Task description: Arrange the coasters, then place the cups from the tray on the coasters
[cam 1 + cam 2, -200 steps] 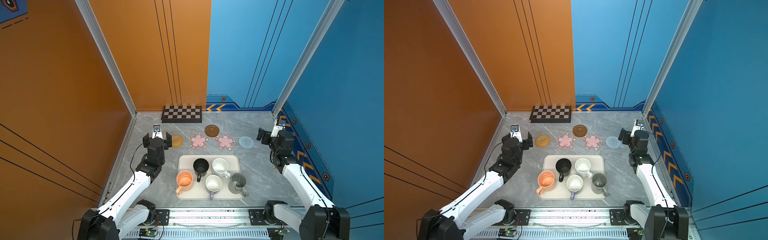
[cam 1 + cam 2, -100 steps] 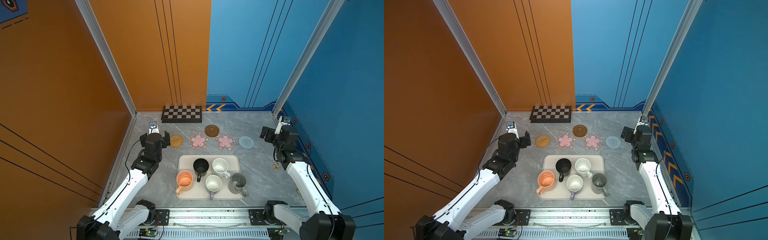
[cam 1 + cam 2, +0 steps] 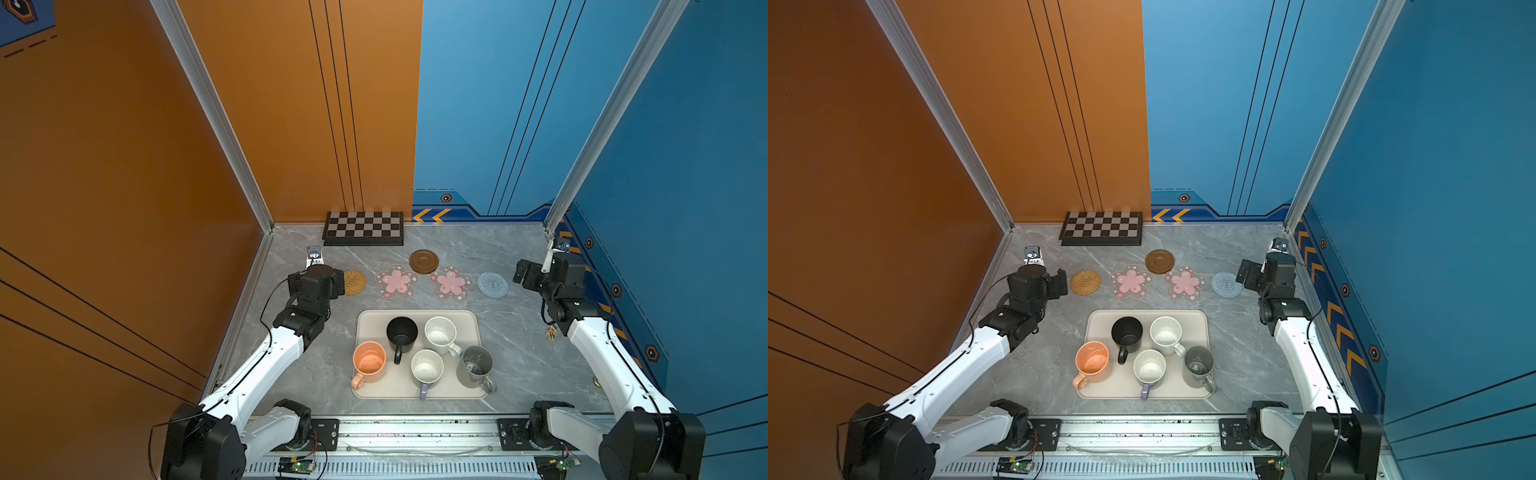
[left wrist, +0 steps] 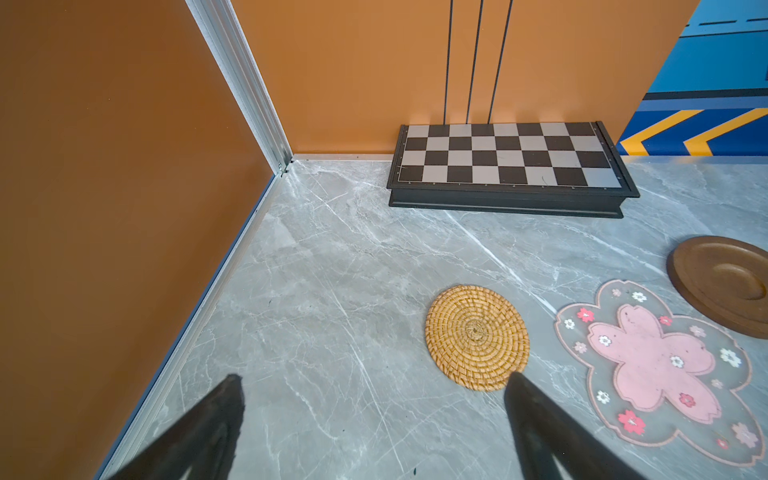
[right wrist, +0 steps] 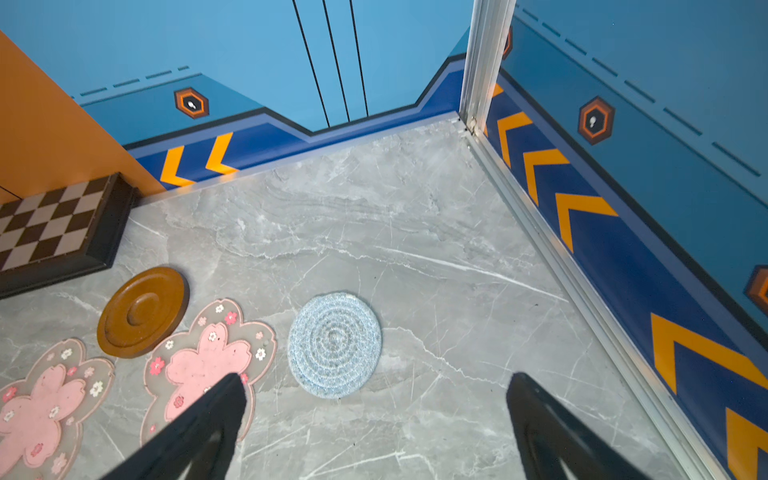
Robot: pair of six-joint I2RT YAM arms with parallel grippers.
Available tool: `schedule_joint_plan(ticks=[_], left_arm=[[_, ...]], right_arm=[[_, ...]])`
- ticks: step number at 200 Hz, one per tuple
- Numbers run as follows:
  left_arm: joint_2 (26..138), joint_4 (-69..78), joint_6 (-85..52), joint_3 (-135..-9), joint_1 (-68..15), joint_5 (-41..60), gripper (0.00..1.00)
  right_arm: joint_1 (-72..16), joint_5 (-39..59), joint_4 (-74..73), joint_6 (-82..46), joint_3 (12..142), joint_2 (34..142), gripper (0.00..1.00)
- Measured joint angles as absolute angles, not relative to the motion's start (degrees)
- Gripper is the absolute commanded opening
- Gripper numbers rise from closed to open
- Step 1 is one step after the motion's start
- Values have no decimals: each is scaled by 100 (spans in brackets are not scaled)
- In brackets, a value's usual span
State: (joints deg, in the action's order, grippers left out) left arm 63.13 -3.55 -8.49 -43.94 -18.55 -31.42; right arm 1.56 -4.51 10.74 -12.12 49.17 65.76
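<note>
Five coasters lie in a row behind the tray (image 3: 471,322): tan rattan (image 3: 356,282), pink blossom (image 3: 396,281), dark brown (image 3: 424,261) set slightly further back, second pink blossom (image 3: 450,282) and grey-blue woven (image 3: 493,284). On the tray stand the black (image 3: 402,332), white speckled (image 3: 439,331), peach (image 3: 369,362), lavender (image 3: 427,366) and grey (image 3: 476,365) cups. My left gripper (image 4: 374,380) hovers open beside the rattan coaster (image 4: 477,336). My right gripper (image 5: 374,380) hovers open just right of the grey-blue coaster (image 5: 334,344). Both hold nothing.
A black-and-white chessboard (image 3: 363,227) lies against the back wall. Orange wall panels close the left side and blue ones the right. A small figurine (image 3: 551,332) lies on the table by the right arm.
Both arms have shifted slightly. The coasters and cups have not moved, and both grippers stay open.
</note>
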Motion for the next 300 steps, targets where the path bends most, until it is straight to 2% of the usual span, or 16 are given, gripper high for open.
schedule_joint_plan(ticks=[42,93,145,300], left_arm=[[6434,-480,-851,-4536,-1855,-3197,98],[6803,-989,-851,-5140,-1855,-3190,98],[6818,-1278,-849,-5234,-1855,-3142,98],[7911,-1662,-980,-6307,-1855,-3039,98]], right_arm=[[-145,-460,1466,-1205,5221,7024,98],[-1004,-635,1706,-1044,5885,7655,98],[-1647,-932,1916,-856,6486,8440,98],[-1879,-1083,2799,-685,7585,9915,93]])
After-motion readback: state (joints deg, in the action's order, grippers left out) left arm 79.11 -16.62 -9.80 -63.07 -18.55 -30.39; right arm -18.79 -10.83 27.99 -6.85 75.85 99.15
